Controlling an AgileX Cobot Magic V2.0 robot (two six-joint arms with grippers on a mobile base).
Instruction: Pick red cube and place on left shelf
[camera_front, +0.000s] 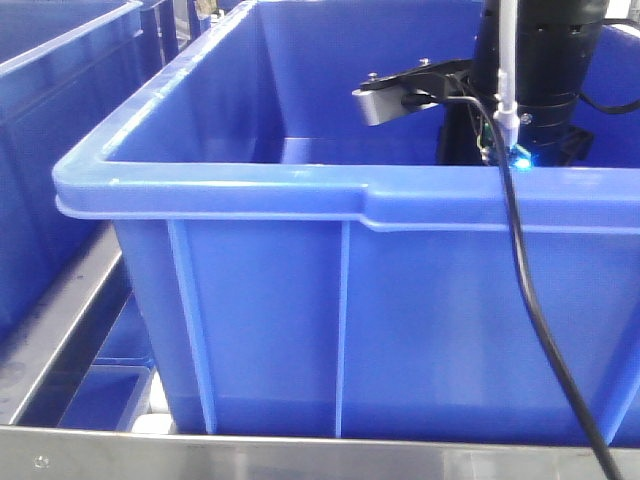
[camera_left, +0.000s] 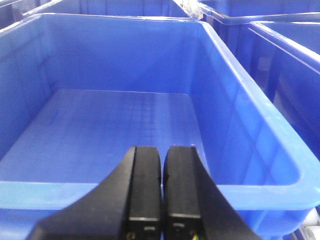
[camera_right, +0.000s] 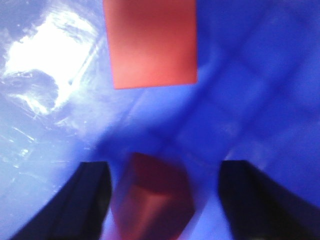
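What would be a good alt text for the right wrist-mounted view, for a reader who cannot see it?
A blurred red cube sits between the open right gripper fingers, low inside a blue crate. A flat red patch shows above it, perhaps a reflection on the crate wall, with bright glare at the upper left.

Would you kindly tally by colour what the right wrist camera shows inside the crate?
Red: 2, a bright red block and a darker, blurred red block between the fingers; whether one is a reflection is unclear.
Black: 2, the black gripper fingers, apart.
Blue: 1, the crate floor.
Total: 5.
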